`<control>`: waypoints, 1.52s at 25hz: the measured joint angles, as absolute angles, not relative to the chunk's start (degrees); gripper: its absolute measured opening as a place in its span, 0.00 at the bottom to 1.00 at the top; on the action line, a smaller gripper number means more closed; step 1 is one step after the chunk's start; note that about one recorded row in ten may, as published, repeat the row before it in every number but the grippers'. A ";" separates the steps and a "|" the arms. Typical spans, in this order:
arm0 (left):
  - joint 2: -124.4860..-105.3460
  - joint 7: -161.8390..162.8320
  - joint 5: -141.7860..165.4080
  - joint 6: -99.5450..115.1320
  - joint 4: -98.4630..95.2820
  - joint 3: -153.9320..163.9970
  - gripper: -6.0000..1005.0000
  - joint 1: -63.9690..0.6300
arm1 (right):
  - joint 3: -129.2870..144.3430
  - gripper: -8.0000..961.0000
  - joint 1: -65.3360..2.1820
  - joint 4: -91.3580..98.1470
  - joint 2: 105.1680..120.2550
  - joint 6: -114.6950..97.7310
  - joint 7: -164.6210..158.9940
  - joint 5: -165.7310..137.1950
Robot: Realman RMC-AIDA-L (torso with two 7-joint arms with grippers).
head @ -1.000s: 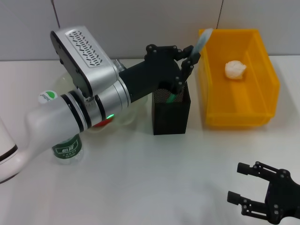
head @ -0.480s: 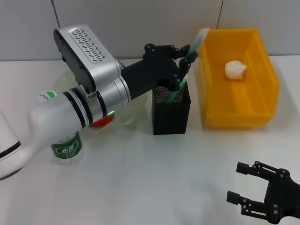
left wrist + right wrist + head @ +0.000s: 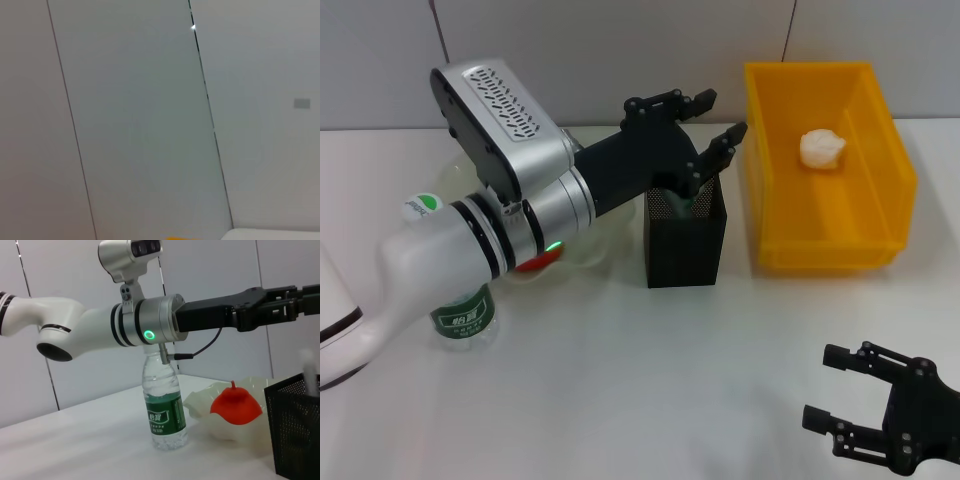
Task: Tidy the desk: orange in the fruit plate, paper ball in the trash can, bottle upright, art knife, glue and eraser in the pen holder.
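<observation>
My left gripper (image 3: 716, 118) hangs open just above the black mesh pen holder (image 3: 685, 245), nothing between its fingers. A slim teal item (image 3: 692, 204) stands inside the holder, its pale end (image 3: 310, 367) poking over the rim; whether it is the art knife or the glue I cannot tell. The eraser is out of view. The bottle (image 3: 460, 318) stands upright under the left forearm. The orange (image 3: 235, 405) lies in the pale-green fruit plate (image 3: 202, 401). The paper ball (image 3: 822, 147) rests in the yellow trash can (image 3: 825, 240). My right gripper (image 3: 865, 395) is parked open at the near right.
The trash can stands right beside the pen holder, on its right. The left arm spans over the fruit plate and bottle, hiding most of the plate from the head. The left wrist view holds only wall panels. White tabletop (image 3: 650, 380) stretches in front.
The left gripper opened and let go of the teal item, which dropped from leaning out above the rim down into the pen holder. The right arm stayed put.
</observation>
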State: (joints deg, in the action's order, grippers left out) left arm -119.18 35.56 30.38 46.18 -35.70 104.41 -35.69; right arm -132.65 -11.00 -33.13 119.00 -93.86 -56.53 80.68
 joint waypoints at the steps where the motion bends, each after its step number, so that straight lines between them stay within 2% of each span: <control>1: -119.18 36.11 30.30 46.67 -35.66 104.41 0.32 -35.52 | -132.65 0.82 -11.00 -33.13 119.00 -93.86 -56.53 80.68; 5: -118.89 40.59 30.54 50.82 -36.16 103.99 0.42 -34.00 | -132.88 0.82 -10.99 -33.15 119.00 -93.95 -56.56 80.68; 8: -118.31 43.16 31.22 56.27 -36.80 103.81 0.53 -31.92 | -132.90 0.82 -10.89 -33.29 119.00 -94.04 -56.58 80.71; 9: -117.75 43.64 34.03 61.11 -37.82 103.10 0.57 -28.85 | -132.91 0.82 -10.82 -33.39 119.00 -94.08 -56.60 80.78; 17: -117.27 46.15 47.29 73.42 -42.17 95.02 0.84 -15.51 | -136.48 0.82 -10.64 -33.35 118.91 -94.43 -56.72 81.11; 23: -116.67 44.02 54.88 81.59 -34.90 88.41 0.84 -11.22 | -136.89 0.82 -10.77 -33.10 119.00 -94.48 -56.67 81.12; 29: -116.99 39.67 59.01 82.44 -23.71 86.48 0.84 -13.91 | -137.06 0.82 -11.75 -32.07 119.14 -94.49 -56.37 81.12; 38: -117.23 39.90 59.35 81.82 -21.70 86.43 0.84 -15.94 | -136.64 0.82 -13.01 -30.55 119.16 -94.45 -55.24 80.82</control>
